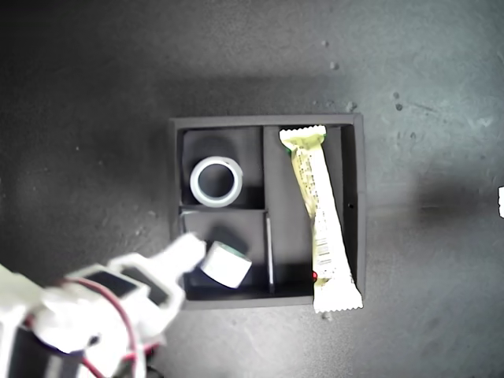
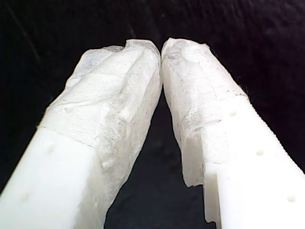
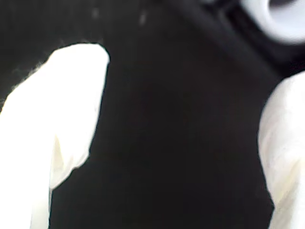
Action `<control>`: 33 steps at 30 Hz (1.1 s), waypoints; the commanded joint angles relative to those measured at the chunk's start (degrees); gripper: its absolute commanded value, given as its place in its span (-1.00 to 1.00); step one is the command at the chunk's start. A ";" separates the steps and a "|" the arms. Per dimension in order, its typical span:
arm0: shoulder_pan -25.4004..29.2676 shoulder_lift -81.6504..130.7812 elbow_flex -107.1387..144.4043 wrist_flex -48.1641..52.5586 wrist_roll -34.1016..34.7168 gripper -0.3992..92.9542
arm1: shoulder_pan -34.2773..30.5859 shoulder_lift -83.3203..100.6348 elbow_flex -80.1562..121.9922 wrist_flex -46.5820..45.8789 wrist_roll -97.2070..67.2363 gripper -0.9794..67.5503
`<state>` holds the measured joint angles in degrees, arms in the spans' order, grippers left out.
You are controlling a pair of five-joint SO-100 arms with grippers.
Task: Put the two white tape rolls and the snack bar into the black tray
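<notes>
So there's one black tray sitting mid-scene in the exterior view, split into three compartments, and all three task items are lying in it: two tape rolls and one snack bar. The wider tape roll is lying flat in the small compartment toward the exterior view's upper left, hole facing up. The smaller tape roll is sitting tilted in the other small compartment just below it, with a bit of greenish core showing. The snack bar is running down the long compartment on the exterior view's right, and its lower crimped end is hanging over the tray's wall onto the dark table. One white arm is reaching in from the exterior view's lower left, with a finger tip right beside the smaller roll; whether it's actually touching is hard to tell. The first gripper is showing its two padded fingers pressed together at the tips, gripping nothing, over plain dark surface. The second gripper is holding its fingers wide apart with nothing between them, and a blurry white roll is peeking in past a black tray wall.
</notes>
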<state>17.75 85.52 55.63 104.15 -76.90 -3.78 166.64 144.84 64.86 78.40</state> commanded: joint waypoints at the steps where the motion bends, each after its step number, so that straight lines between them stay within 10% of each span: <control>1: -3.34 19.34 17.84 -0.79 -0.88 -0.70 | -0.09 6.68 6.15 -1.85 1.67 -0.98; 5: -8.96 36.12 42.54 -6.59 -3.08 -0.99 | 0.79 9.23 13.71 -4.13 3.96 -0.98; 16: -14.33 79.80 97.03 -29.00 -2.11 -0.99 | 3.96 10.99 25.14 -10.72 -1.85 -0.98; 33: -15.29 108.54 116.46 -22.68 -2.20 -0.99 | 10.02 25.40 34.10 1.67 -3.25 -0.95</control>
<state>2.99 191.43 170.42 79.98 -79.80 5.19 191.60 178.33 62.84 73.48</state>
